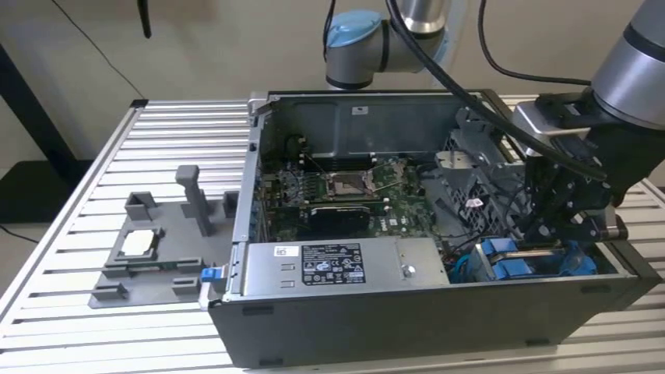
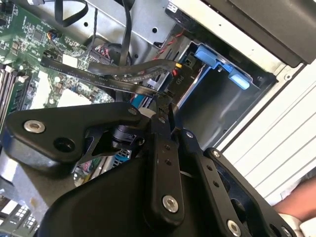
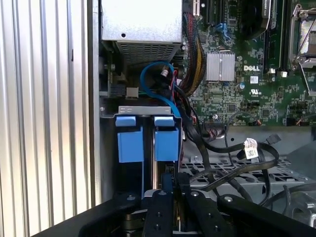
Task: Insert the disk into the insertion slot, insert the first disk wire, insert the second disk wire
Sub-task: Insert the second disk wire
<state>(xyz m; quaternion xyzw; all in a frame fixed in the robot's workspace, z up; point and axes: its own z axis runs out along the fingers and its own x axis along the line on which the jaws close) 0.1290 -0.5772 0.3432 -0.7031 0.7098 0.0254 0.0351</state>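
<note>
My gripper (image 1: 549, 243) hangs over the front corner of the open computer case, at the exterior view's right. In the second wrist view its fingers (image 2: 161, 129) are pressed together on a thin black wire (image 2: 140, 89) just beside a black plug (image 2: 178, 75). The insertion slot (image 3: 148, 110) lies straight ahead of the gripper (image 3: 170, 178), with two blue carrier end tabs (image 3: 167, 140) side by side in it. The same slot (image 2: 217, 106) and blue tabs (image 2: 215, 58) appear in the second wrist view. The disk's silver body is hidden inside the slot.
The grey power-supply box (image 1: 332, 262) fills the case's front, and the motherboard (image 1: 343, 191) lies behind it. A blue cable loop (image 3: 153, 74) and black wire bundles (image 3: 232, 148) crowd the space near the slot. A grey fixture (image 1: 146, 261) stands on the slatted table at the exterior view's left.
</note>
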